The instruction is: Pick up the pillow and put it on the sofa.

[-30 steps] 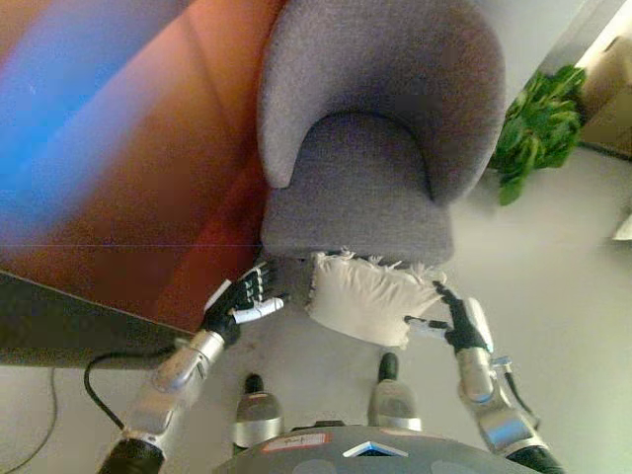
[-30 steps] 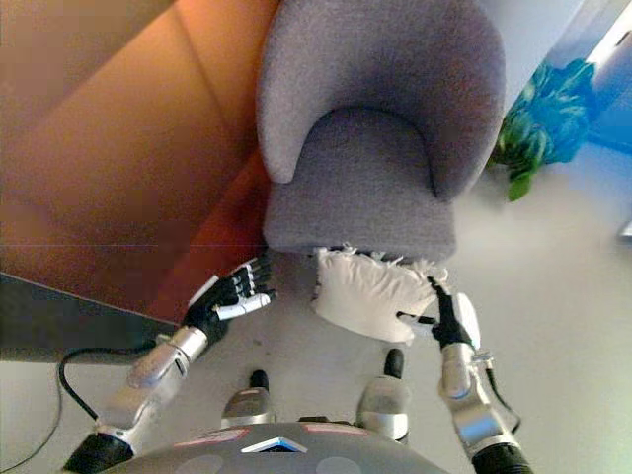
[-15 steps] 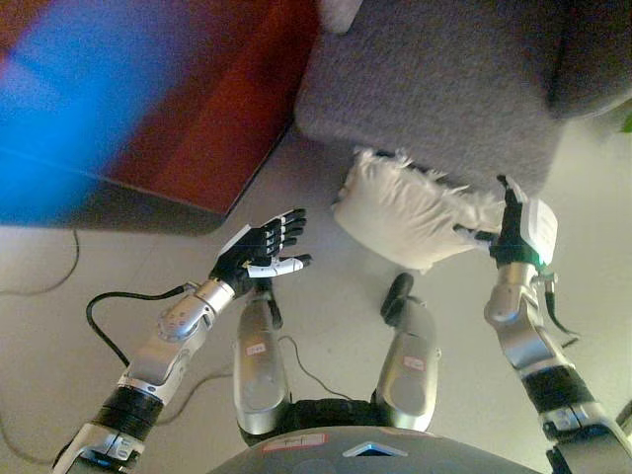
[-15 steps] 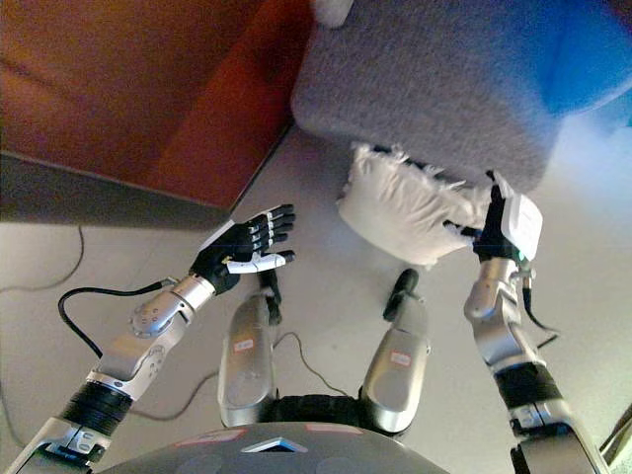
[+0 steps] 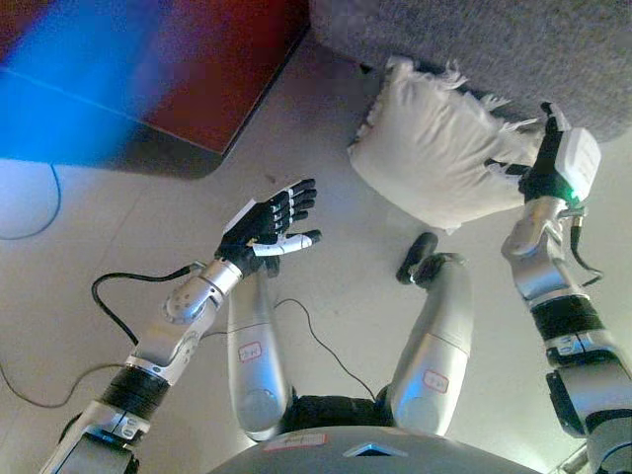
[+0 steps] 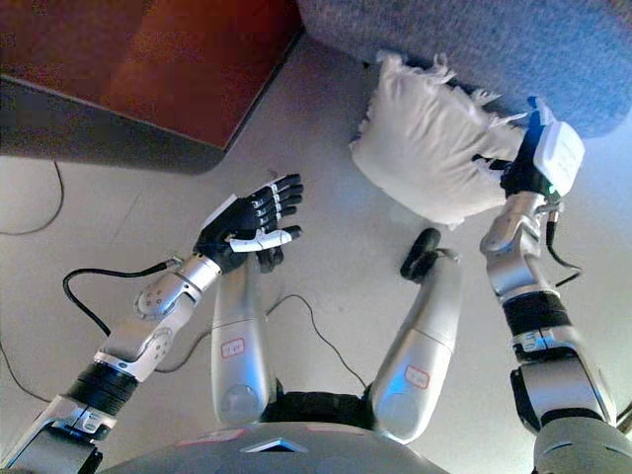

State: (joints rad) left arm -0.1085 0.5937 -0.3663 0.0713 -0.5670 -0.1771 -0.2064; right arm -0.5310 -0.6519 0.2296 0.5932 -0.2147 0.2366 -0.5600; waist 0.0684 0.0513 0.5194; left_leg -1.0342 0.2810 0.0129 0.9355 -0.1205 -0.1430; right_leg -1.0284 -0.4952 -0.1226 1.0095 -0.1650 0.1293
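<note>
A cream pillow [image 5: 439,158] with frayed edges lies on the floor, leaning against the front of the grey sofa [image 5: 494,39] at the top. My right hand [image 5: 541,168] touches the pillow's right edge, its fingers straight against the cloth. My left hand [image 5: 269,225] hovers open over the floor to the pillow's left, palm turned toward it, a clear gap between them.
A dark red cabinet [image 6: 148,59] with a dark base stands at the upper left, beside the sofa. Pale floor [image 5: 59,257] spreads around.
The camera has tilted down, so sofa and pillow sit higher in view. My right hand stays at the pillow's right edge. My left hand remains open, apart from the pillow.
</note>
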